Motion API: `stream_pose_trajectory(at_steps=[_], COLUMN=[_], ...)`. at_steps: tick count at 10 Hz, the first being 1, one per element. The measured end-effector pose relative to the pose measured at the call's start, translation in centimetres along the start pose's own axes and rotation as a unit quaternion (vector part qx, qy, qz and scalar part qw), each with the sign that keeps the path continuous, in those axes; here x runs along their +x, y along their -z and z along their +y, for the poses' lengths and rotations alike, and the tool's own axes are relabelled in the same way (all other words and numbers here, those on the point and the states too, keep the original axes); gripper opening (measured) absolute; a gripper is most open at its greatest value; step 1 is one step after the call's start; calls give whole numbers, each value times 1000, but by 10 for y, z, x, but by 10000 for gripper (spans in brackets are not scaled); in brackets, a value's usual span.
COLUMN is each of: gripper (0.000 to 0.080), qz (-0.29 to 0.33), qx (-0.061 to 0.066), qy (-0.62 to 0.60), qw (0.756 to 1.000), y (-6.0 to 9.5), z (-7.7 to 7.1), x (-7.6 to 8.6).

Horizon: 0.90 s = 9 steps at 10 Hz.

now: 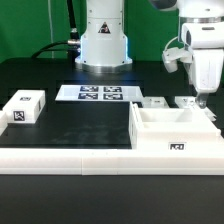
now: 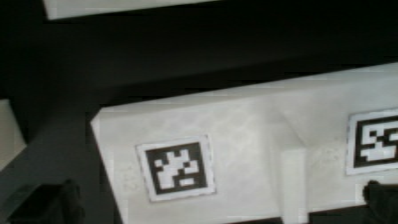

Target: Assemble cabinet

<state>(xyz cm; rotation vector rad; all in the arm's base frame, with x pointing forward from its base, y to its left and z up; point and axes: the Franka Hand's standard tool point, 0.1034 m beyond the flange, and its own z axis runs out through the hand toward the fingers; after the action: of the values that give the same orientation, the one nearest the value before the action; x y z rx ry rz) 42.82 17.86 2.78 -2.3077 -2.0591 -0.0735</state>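
The cabinet (image 1: 175,131) is a large open-topped white box with a tag on its near face, at the exterior view's right on the black table. Two small white panels (image 1: 155,102) (image 1: 190,102) lie just behind it. My gripper (image 1: 201,97) hangs over the right panel, by the cabinet's far right corner. In the wrist view a white part with two tags (image 2: 175,168) lies below my gripper (image 2: 210,205). I cannot tell if it is a panel or the cabinet. The dark fingertips (image 2: 54,200) stand wide apart at its two sides, open and holding nothing.
A small white tagged block (image 1: 25,106) sits at the exterior view's left. The marker board (image 1: 100,93) lies in front of the robot base (image 1: 104,40). A long white ledge (image 1: 60,156) runs across the table.
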Motion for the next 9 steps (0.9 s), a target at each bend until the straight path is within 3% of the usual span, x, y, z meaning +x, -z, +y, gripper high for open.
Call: stream_pose_trajectory(at_steps=[7,8,9], gripper=[781,578,427], qz=[-3,-3,-3], qx=[11,11,12], qy=[-2,-2,-3], qw=[1000,1000,1000], y=[-10,-10,-11], z=[-7,-7,-7], x=[-4,-4,-4])
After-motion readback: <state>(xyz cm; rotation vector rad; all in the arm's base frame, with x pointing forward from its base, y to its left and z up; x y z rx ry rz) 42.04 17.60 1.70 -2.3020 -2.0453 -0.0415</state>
